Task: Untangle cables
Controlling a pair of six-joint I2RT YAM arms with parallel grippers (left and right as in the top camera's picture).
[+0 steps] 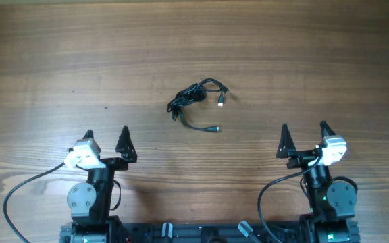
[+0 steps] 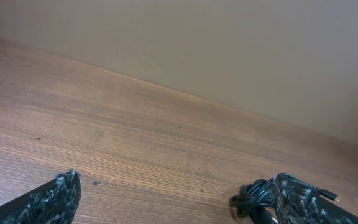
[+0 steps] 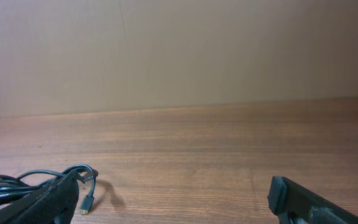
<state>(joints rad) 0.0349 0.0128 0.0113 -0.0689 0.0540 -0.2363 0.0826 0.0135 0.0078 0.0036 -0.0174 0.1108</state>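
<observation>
Cables point(image 1: 196, 99) in one tangle | left gripper point(image 1: 107, 130) spread, empty | right gripper point(image 1: 304, 125) spread, empty

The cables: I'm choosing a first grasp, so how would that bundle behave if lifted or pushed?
The cables are thin and lie in loose curls, so they would probably flop and dangle, not hold shape. Being tangled together, they likely lift or slide as one clump. The smooth table suggests a push would slide them, not roll them.
</observation>
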